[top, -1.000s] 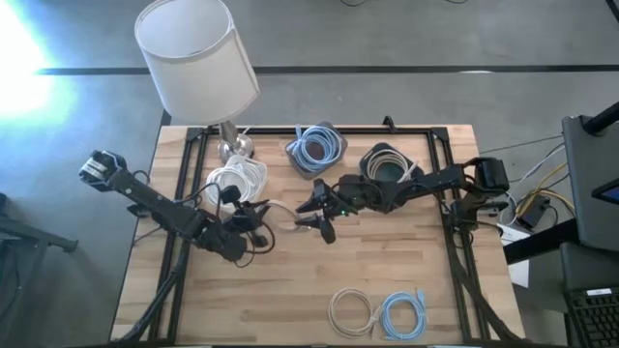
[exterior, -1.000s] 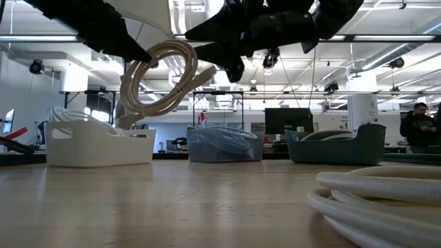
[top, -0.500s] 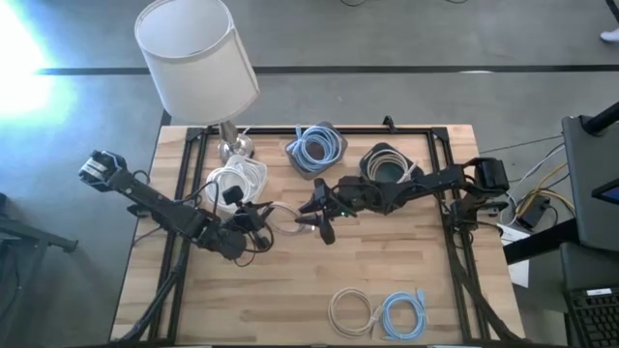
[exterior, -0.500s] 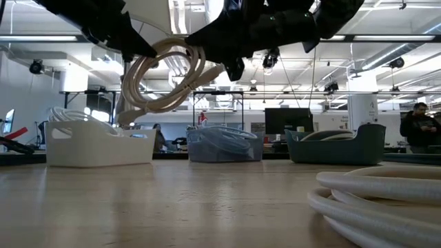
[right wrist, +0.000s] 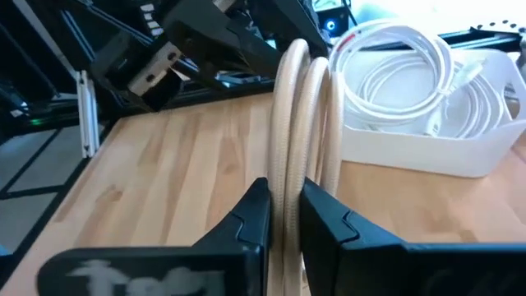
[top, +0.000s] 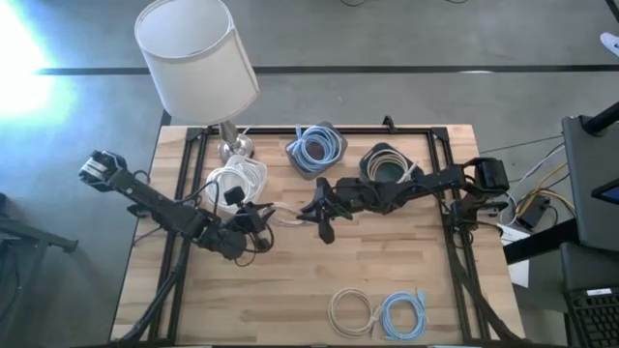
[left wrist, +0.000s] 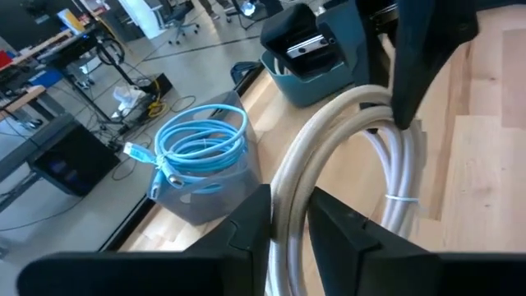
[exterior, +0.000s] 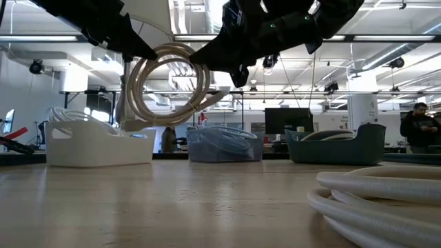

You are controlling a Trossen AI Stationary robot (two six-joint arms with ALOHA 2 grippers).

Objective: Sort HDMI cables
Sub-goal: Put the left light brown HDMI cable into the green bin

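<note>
Item: beige cable coil [exterior: 169,84], held above the tabletop [top: 387,261]; we see left end effector [left wrist: 288,218] and right end effector [right wrist: 283,210] both grasping it.

The high view is evenly bright, with strong white glare at its upper left; in the low view, ceiling lights [exterior: 386,58] shine, the nearest cable coil [exterior: 375,196] is blurred, the arms are dark silhouettes.
</note>
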